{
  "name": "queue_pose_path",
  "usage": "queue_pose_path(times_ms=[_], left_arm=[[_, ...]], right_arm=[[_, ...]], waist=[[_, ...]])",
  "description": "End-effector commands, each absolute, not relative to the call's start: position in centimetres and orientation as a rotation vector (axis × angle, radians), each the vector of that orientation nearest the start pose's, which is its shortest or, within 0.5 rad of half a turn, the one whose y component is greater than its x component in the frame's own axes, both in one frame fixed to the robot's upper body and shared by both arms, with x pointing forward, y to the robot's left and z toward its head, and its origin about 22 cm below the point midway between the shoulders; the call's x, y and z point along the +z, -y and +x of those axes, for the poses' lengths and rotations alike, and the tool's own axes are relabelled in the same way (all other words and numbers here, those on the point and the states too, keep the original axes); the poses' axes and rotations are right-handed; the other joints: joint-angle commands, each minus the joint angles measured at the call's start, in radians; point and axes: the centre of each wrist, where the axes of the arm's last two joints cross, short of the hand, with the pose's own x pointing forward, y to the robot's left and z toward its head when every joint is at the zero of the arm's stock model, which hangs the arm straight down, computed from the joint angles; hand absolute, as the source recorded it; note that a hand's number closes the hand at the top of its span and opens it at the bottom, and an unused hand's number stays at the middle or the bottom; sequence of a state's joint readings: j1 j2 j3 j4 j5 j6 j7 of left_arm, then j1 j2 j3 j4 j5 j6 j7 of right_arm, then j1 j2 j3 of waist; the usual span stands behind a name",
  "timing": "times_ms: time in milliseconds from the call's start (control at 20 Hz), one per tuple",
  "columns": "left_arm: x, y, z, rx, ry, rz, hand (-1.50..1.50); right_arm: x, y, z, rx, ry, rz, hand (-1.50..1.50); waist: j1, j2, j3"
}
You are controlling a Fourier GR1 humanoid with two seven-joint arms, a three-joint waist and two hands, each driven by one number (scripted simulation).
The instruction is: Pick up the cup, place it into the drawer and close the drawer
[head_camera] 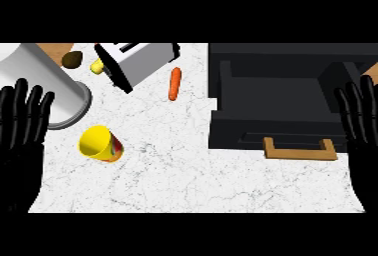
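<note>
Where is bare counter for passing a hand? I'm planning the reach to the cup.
Bare marble lies between the yellow cup and the open drawer, and along the near edge. Crowded: top left, around the toaster, carrot and grey pot.

Two glossy black hands: left hand (22, 125), right hand (360, 117).

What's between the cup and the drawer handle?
Head view: only bare white counter between the yellow cup and the drawer's wooden handle. The carrot lies farther back.

The cup (100, 143) lies on the counter (192, 175), left of the open drawer (284, 107), with the carrot (175, 83) between them.
</note>
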State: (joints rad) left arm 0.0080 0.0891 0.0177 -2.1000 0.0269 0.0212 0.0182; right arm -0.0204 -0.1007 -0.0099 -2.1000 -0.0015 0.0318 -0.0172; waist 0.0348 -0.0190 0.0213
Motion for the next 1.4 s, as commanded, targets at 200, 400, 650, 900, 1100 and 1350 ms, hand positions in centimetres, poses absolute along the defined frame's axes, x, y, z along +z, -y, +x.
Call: queue_pose_path(times_ms=[200,400,650,900,1100,1350], left_arm=[[13.2,-30.0,20.3,-0.276,2.125,-0.222,-1.5],[9.5,-32.3,21.4,-0.06,1.865,-0.354,-1.5],[8.0,-36.4,24.3,-0.053,1.849,-0.385,-1.5],[5.8,-37.6,26.0,-0.068,1.773,-0.29,-1.5],[3.4,-39.9,26.7,-0.065,1.737,-0.26,-1.5],[-0.5,-39.0,25.0,-0.064,1.694,-0.231,-1.5]], right_arm=[[13.4,23.7,20.6,0.106,2.139,-0.029,-1.5],[11.5,24.1,21.5,0.242,1.965,0.056,-1.5],[13.4,23.1,23.9,0.234,1.956,0.074,-1.5],[11.9,24.8,26.2,0.212,1.967,0.08,-1.5],[13.4,24.1,26.5,0.256,1.995,0.073,-1.5],[12.3,23.0,25.7,0.262,1.982,0.054,-1.5]], waist=[[-0.027,0.017,-0.023],[-0.026,0.022,-0.023],[-0.034,0.02,-0.022],[-0.035,0.021,-0.021],[-0.037,0.021,-0.022],[-0.035,0.019,-0.022]])
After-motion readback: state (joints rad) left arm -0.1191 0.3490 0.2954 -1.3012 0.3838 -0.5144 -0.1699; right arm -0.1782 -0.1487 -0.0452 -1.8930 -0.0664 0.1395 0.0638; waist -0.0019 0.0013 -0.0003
